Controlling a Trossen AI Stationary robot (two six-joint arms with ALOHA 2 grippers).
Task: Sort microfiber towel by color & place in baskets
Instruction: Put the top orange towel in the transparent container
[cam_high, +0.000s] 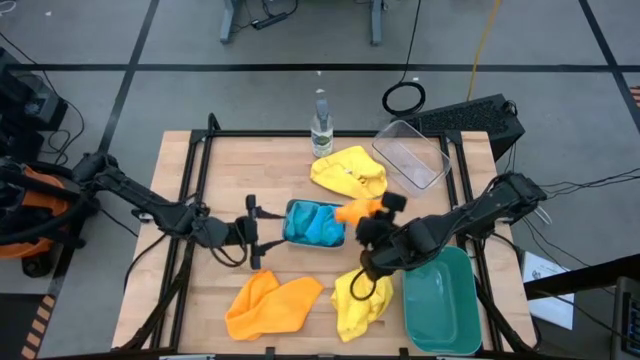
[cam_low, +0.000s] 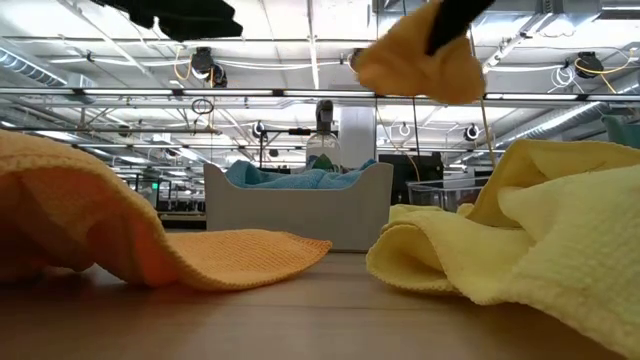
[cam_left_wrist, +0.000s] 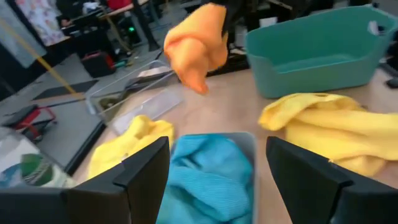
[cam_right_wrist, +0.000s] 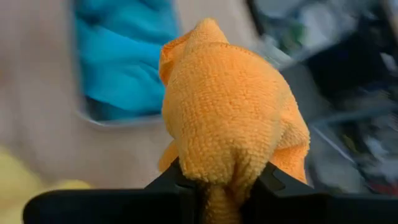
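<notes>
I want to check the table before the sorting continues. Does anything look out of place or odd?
Nothing is spilled or damaged. The clear basket sits askew to the table edges. Loose towels lie crumpled: one orange, two yellow. The right gripper holds an orange towel aloft beside the basket of blue towels.

Green basket (cam_high: 441, 300) just above the bottom edge.

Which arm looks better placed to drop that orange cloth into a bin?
The right: its gripper already holds the orange cloth in the air. The left gripper is open and empty.
</notes>
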